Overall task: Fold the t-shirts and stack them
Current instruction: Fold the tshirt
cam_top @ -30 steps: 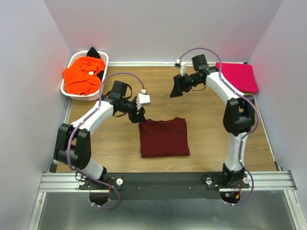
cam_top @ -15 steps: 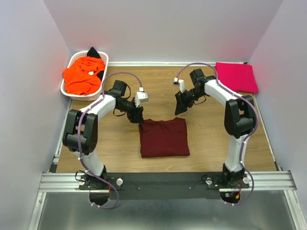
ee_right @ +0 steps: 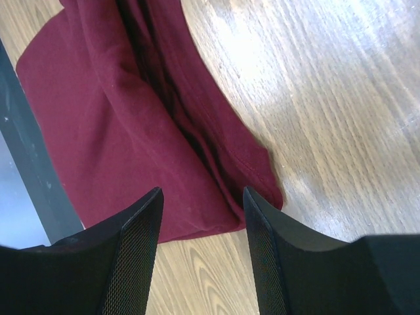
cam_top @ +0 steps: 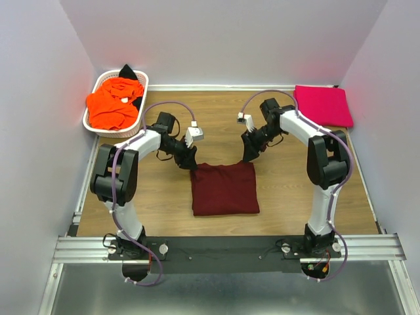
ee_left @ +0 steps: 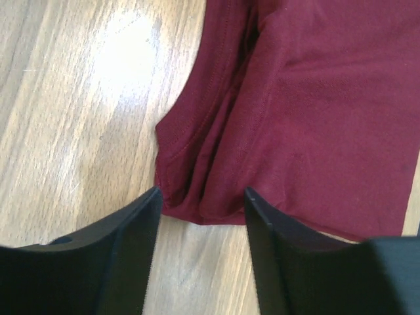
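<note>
A dark maroon t-shirt [cam_top: 224, 188] lies folded in a rectangle at the middle of the table. My left gripper [cam_top: 191, 162] is open at its far left corner, which shows between the jaws in the left wrist view [ee_left: 197, 197]. My right gripper [cam_top: 249, 155] is open at its far right corner, seen in the right wrist view [ee_right: 256, 177]. A folded bright pink t-shirt [cam_top: 323, 105] lies at the far right. An orange t-shirt [cam_top: 113, 104] and a black one [cam_top: 127, 71] lie in the basket.
A white lattice basket [cam_top: 92, 121] stands at the far left against the wall. Walls close in the table on three sides. A black rail [cam_top: 223, 248] runs along the near edge.
Both grippers have moved down, the right one also toward the near edge, to the far corners of the maroon shirt. The shirt has not moved.
</note>
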`<state>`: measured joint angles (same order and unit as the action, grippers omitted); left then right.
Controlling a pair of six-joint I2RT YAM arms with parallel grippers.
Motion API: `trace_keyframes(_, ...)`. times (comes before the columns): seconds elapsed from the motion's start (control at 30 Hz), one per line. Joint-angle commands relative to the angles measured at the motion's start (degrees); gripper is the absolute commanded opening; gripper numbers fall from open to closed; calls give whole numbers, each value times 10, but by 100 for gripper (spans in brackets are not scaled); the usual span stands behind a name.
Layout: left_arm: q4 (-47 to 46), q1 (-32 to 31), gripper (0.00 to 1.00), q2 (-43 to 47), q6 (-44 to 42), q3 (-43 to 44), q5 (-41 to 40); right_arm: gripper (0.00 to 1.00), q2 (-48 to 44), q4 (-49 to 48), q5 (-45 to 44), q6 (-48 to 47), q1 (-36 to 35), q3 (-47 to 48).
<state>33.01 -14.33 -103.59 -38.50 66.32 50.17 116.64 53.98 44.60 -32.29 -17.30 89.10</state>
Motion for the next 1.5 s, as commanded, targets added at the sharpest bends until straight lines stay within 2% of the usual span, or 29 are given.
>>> trace_keyframes(0.0,-12,-3,52,-23,8,10,-2,59,17,28,-7,-24,0,-2)
trace_keyframes(0.07,-12,-6,44,-28,4,12,-1,59,19,34,-8,-29,0,1)
trace_keyframes(0.2,-4,-9,20,-39,-7,12,2,59,21,43,-10,-35,0,4)
trace_keyframes(0.4,8,-11,5,-64,-21,10,-11,59,27,52,-11,-41,-1,4)
trace_keyframes(0.57,3,-12,3,-69,-21,15,-19,56,39,53,-21,-46,-1,2)
trace_keyframes(0.73,2,-12,3,-72,-21,17,-24,47,44,56,-20,-48,-1,-1)
trace_keyframes(0.87,-1,-13,1,-74,-22,14,-31,30,34,58,-17,-47,-1,4)
trace_keyframes(0.97,-4,-13,0,-76,-22,11,-41,12,20,61,-16,-37,-1,16)
trace_keyframes(1.13,-8,-14,0,-80,-22,13,-53,1,-10,64,-18,-30,-1,34)
trace_keyframes(1.27,-8,-13,0,-86,-24,19,-59,1,-22,67,-24,-26,-1,42)
trace_keyframes(1.3,-8,-13,0,-86,-25,20,-59,6,-23,68,-28,-23,-1,42)
trace_keyframes(1.4,-7,-13,0,-89,-26,21,-59,32,-12,75,-38,-22,-1,46)
trace_keyframes(1.47,-7,-14,0,-88,-25,21,-58,33,-5,75,-44,-22,-1,45)
